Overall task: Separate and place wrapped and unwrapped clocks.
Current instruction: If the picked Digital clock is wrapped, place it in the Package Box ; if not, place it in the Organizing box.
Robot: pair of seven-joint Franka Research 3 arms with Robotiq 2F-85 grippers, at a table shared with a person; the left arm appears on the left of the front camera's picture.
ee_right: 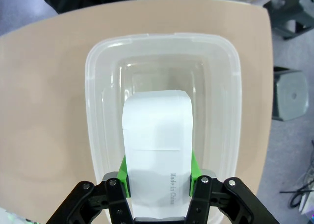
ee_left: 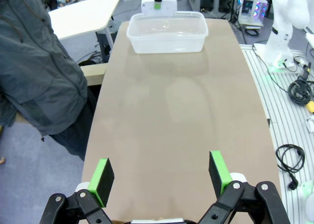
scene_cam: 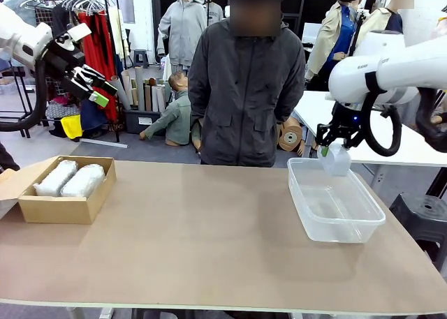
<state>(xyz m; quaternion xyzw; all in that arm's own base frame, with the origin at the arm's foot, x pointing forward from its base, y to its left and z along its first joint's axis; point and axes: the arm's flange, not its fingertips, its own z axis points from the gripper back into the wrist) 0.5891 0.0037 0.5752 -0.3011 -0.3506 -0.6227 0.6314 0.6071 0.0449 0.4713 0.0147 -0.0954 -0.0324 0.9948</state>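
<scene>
Here the sorting is nearly complete. Landmark: the clear plastic tub (scene_cam: 335,207), standing on the table (scene_cam: 209,249) at the robot's right. Well to the left of the tub, at the opposite end of the table, the brown cardboard box (scene_cam: 66,190) already holds the two wrapped clocks (scene_cam: 70,179), lying side by side and touching. The bare white clock (ee_right: 157,145) is clamped between the green pads of the right gripper (ee_right: 158,171), which grip its two long sides; it hangs directly above the tub's interior, near the tub's far rim in the front view, and appears not yet to touch the floor of the tub, which holds nothing. The left gripper (ee_left: 159,177) is raised high above the box end of the table, far from the tub, its fingers spread wide apart on nothing. A person (scene_cam: 244,95) stands at the far side, behind the table, left of the tub. Judged remaining: lowering the bare clock into the tub and releasing it.
</scene>
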